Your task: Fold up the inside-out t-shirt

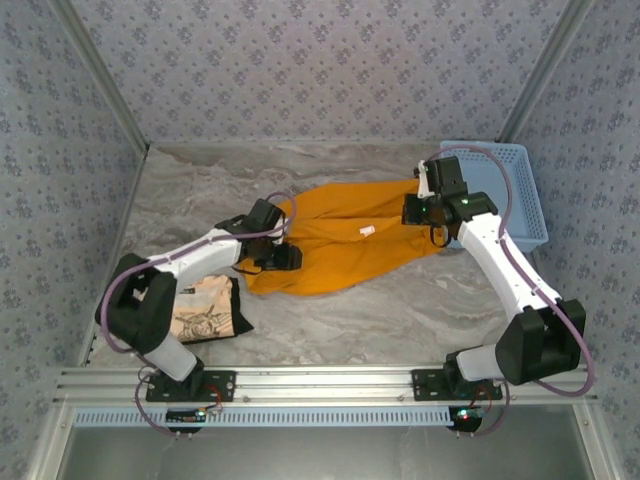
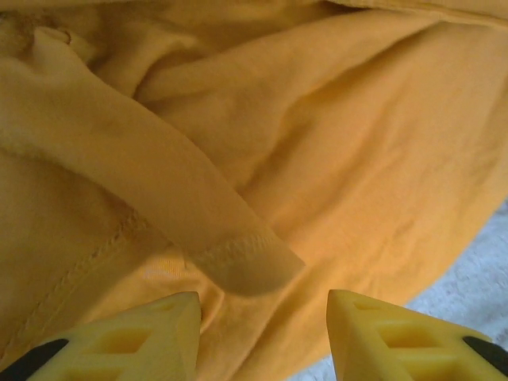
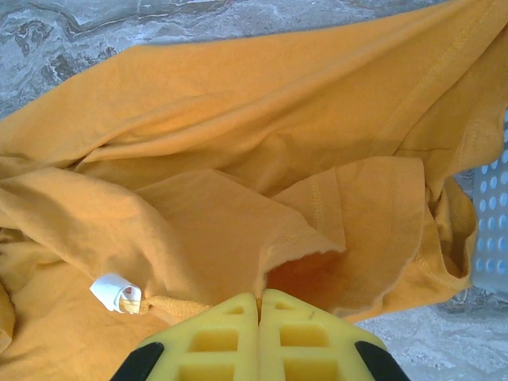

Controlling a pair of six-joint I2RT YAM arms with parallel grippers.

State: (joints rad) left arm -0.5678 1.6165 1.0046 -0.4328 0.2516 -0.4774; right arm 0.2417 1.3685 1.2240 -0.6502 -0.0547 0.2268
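The orange-yellow inside-out t-shirt [image 1: 340, 235] lies crumpled across the middle of the marble table, with a small white tag [image 1: 367, 231] on top. My left gripper [image 1: 283, 256] is at the shirt's left end. In the left wrist view the left gripper [image 2: 263, 300] is open just above the t-shirt [image 2: 317, 143], and a stitched hem flap [image 2: 246, 262] lies ahead of its fingertips. My right gripper [image 1: 413, 209] is at the shirt's right end. The right wrist view has the right gripper [image 3: 259, 295] shut on a hem edge of the t-shirt [image 3: 238, 119], beside the tag [image 3: 111, 291].
A blue plastic basket [image 1: 520, 190] stands at the back right, close to the right arm, and its perforated wall [image 3: 494, 230] is just beyond the shirt's edge. A beige cloth with a dark line drawing [image 1: 205, 308] lies at the front left near the left arm's base. Patterned walls enclose the table.
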